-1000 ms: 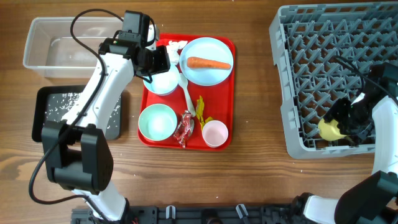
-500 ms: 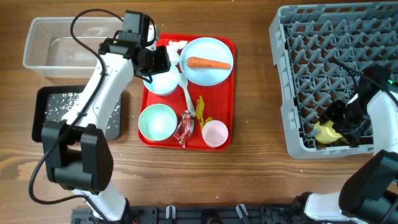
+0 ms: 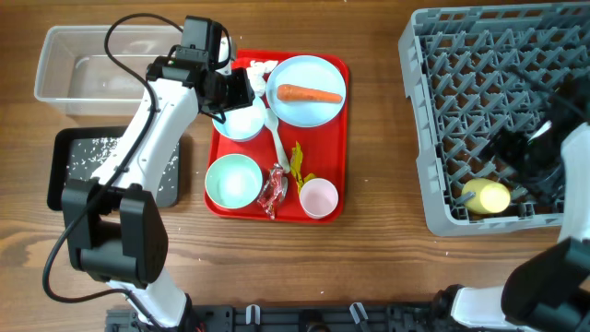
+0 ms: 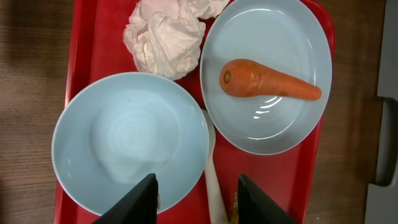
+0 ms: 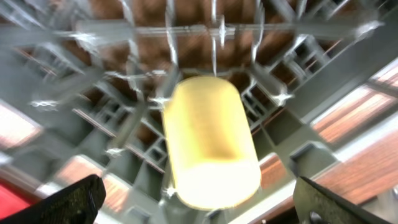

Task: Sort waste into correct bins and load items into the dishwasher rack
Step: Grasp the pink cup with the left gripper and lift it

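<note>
Now the right hand (image 5: 202, 200) has released the yellow cup (image 3: 486, 196).

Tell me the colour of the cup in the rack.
The cup is yellow, best seen from the right wrist.

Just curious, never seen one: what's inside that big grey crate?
One yellow cup stands upside down near the front of the grey crate. The right arm covers part of its floor, so that patch is unseen.
</note>
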{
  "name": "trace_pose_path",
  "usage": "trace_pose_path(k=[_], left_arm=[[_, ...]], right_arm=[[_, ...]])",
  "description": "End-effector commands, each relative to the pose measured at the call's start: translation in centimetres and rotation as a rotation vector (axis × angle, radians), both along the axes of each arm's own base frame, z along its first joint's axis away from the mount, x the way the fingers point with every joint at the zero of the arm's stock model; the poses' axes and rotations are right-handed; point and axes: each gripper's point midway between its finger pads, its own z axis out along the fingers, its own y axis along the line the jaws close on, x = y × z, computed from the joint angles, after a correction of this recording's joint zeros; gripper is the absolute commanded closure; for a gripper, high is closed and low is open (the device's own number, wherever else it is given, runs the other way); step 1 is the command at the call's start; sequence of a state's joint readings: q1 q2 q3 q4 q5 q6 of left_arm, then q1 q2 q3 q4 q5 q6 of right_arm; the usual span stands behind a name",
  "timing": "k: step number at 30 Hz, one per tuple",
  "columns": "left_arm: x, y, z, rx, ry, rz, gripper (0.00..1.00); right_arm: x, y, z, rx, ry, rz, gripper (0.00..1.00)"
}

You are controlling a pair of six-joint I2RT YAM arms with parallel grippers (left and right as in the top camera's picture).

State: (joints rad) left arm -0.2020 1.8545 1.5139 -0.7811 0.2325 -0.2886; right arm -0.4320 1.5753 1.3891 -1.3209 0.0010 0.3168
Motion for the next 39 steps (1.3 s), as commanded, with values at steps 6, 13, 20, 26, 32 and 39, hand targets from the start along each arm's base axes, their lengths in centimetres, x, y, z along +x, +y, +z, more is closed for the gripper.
trace_pose_path(k=[6,13,20,26,32,39], left_arm=[[-7.9,-5.7,2.9,-0.2,0.077,-0.454,0.53],[-16.2,-13.2,-1.5,0.076,0.215,-0.753,0.55],[-16.0,-11.6,-5.6,0.351,0.272,-0.666,0.66],[-15.9,-11.6,-5.0,0.355,0.265,-0.659,0.7],[-14.6,-12.7,0.9,0.317,0.186,-0.632,0.55],[-15.2,-12.6,0.0,0.314,0.214,-0.64,0.54]], right_arm=[[4.3,6.3,12.2,-0.041,-0.406,0.311,0.0],[7.5,7.7,10.5,-0.028,-0.406,0.372,0.0],[8.0,7.6,8.9,-0.017,-0.36,0.396,0.0],[8.3,7.5,9.0,-0.023,-0.371,0.403,0.0],[8.4,7.5,9.0,-0.025,-0.374,0.408,0.0],[8.5,7.5,9.1,-0.033,-0.377,0.43,0.0]])
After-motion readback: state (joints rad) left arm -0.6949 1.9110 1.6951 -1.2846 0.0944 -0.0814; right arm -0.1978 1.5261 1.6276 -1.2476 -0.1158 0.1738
